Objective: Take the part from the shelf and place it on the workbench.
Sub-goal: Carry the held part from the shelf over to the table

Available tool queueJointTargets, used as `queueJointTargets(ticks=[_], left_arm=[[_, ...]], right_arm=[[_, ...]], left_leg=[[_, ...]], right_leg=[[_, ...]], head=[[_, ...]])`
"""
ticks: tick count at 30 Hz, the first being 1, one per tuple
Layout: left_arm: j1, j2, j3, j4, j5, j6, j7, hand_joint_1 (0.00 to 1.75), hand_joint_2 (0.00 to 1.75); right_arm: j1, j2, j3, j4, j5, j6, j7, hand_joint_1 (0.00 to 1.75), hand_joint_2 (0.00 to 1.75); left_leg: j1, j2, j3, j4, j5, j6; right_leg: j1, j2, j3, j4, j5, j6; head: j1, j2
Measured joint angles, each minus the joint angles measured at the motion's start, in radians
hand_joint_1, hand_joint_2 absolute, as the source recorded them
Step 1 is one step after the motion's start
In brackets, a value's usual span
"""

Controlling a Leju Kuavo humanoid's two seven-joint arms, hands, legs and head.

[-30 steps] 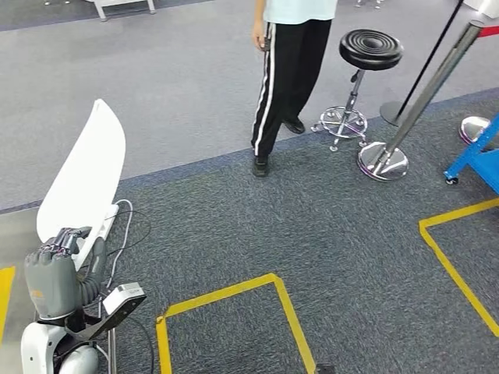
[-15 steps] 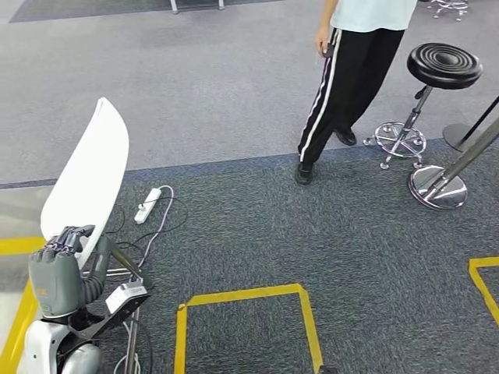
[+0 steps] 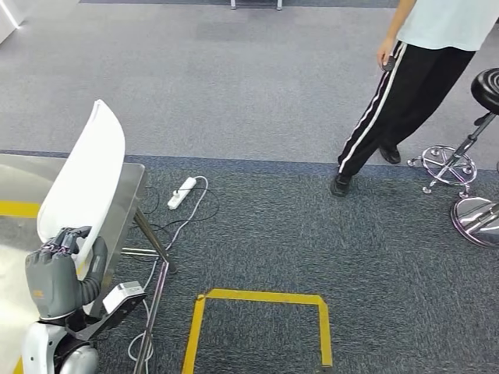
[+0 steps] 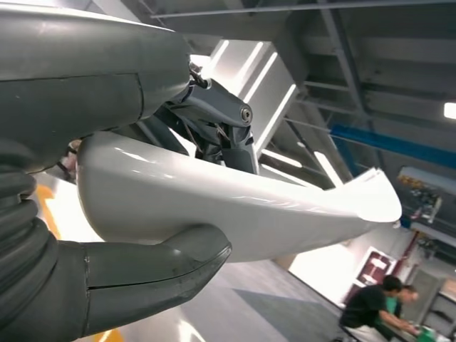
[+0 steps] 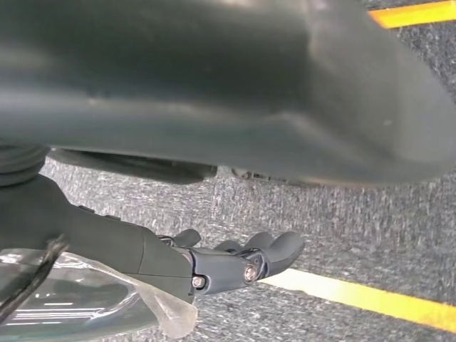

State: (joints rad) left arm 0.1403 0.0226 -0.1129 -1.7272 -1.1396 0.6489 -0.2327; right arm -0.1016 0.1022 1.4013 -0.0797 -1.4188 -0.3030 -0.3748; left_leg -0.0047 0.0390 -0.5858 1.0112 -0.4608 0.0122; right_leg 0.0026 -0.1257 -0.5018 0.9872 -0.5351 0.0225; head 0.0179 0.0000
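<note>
Left robot hand [image 3: 56,276] grips the lower end of the part [image 3: 83,183], thumb [image 4: 150,274] under it and darker fingers [image 4: 215,125] over it. That part is a long, smooth, glossy white curved panel with a rounded tip, standing upright and leaning slightly right above the steel tabletop [image 3: 126,195] at the lower left. Right robot hand [image 5: 242,260] hangs over the carpet floor [image 5: 333,242], fingers loosely extended and holding nothing.
</note>
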Motion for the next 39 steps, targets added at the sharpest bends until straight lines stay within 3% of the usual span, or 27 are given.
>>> queueJointTargets(ticks=[2,4,6,7,8,10,12,16,18,22,27,39], left_arm=[[-0.001,0.0,0.001,-0.001,0.0,-0.001,0.001,1.75,1.75],[-0.004,-0.001,0.0,-0.001,0.004,-0.006,0.002,1.75,1.75],[-0.004,-0.001,-0.001,-0.001,0.011,-0.013,0.002,1.75,1.75],[-0.004,-0.001,-0.002,-0.001,0.014,-0.015,0.002,1.75,1.75],[-0.004,-0.001,-0.002,-0.001,0.016,-0.016,0.002,1.75,1.75],[-0.004,-0.001,-0.002,-0.001,0.018,-0.018,0.002,1.75,1.75],[-0.004,-0.001,-0.002,-0.001,0.018,-0.018,0.002,1.75,1.75],[-0.004,0.0,-0.003,-0.001,0.062,-0.031,-0.013,1.75,1.75],[-0.005,0.0,-0.005,-0.002,0.103,-0.046,-0.031,1.75,1.75],[-0.004,0.0,-0.006,-0.005,0.127,-0.056,-0.051,1.75,1.75],[-0.001,0.0,-0.007,-0.005,0.149,-0.06,-0.066,1.75,1.75],[0.011,0.0,-0.007,-0.015,0.169,-0.076,-0.09,1.75,1.75]], right_arm=[[-0.002,0.0,0.0,0.0,-0.011,0.006,-0.007,0.0,0.0],[0.0,0.0,0.0,0.0,-0.024,0.017,-0.015,0.0,0.0],[0.003,0.0,0.0,0.0,-0.03,0.026,-0.02,0.0,0.0],[0.004,0.0,0.0,0.0,-0.03,0.029,-0.022,0.0,0.0],[0.004,0.0,0.0,0.0,-0.031,0.031,-0.023,0.0,0.0],[0.003,0.0,0.0,0.001,-0.032,0.034,-0.025,0.0,0.0],[0.002,0.0,0.0,0.001,-0.032,0.036,-0.026,0.0,0.0],[0.004,0.0,0.0,0.002,-0.035,0.037,-0.027,0.0,0.0],[0.003,0.0,0.0,0.003,-0.037,0.036,-0.027,0.0,0.0],[0.003,0.0,0.0,0.004,-0.042,0.036,-0.027,0.0,0.0],[0.003,0.0,0.0,0.004,-0.044,0.026,-0.033,0.0,0.0],[0.003,0.0,0.0,0.01,-0.056,0.038,-0.053,0.0,0.0]], left_leg=[[0.005,-0.016,0.003,-0.007,0.004,0.013],[0.006,-0.029,0.003,-0.008,0.005,0.021],[0.005,-0.043,0.003,-0.008,0.004,0.023],[0.004,-0.049,0.004,-0.007,0.003,0.023],[0.004,-0.054,0.006,-0.007,0.002,0.022],[0.003,-0.063,0.012,-0.006,-0.002,0.017],[0.0,-0.069,0.01,-0.003,-0.005,0.01],[-0.001,-0.071,0.006,0.002,-0.004,0.026],[0.0,-0.071,0.007,-0.001,-0.003,0.027],[0.002,-0.071,0.009,-0.005,-0.001,0.022],[0.005,-0.071,0.009,-0.007,-0.001,0.001],[0.001,-0.071,0.009,-0.007,-0.002,-0.002]], right_leg=[[-0.004,0.051,-0.022,0.049,-0.034,0.009],[-0.006,0.109,-0.091,0.183,-0.096,0.011],[-0.005,0.123,-0.161,0.298,-0.126,0.011],[-0.005,0.124,-0.172,0.303,-0.11,0.01],[-0.005,0.124,-0.162,0.265,-0.075,0.008],[-0.005,0.129,-0.105,0.123,0.006,0.002],[-0.005,0.136,-0.06,0.026,0.041,-0.002],[-0.004,0.138,-0.051,0.008,0.043,0.0],[-0.002,0.139,-0.051,0.008,0.042,-0.002],[0.001,0.138,-0.051,0.009,0.04,-0.007],[0.003,0.138,-0.051,0.01,0.039,-0.013],[-0.003,0.137,-0.05,0.01,0.039,-0.013]], head=[[0.003,0.0],[0.008,0.0],[0.009,0.0],[0.009,0.0],[0.009,0.0],[0.009,0.0],[0.008,0.0],[0.007,0.0],[0.007,0.0],[0.007,0.0],[0.008,0.0],[0.008,0.0]])
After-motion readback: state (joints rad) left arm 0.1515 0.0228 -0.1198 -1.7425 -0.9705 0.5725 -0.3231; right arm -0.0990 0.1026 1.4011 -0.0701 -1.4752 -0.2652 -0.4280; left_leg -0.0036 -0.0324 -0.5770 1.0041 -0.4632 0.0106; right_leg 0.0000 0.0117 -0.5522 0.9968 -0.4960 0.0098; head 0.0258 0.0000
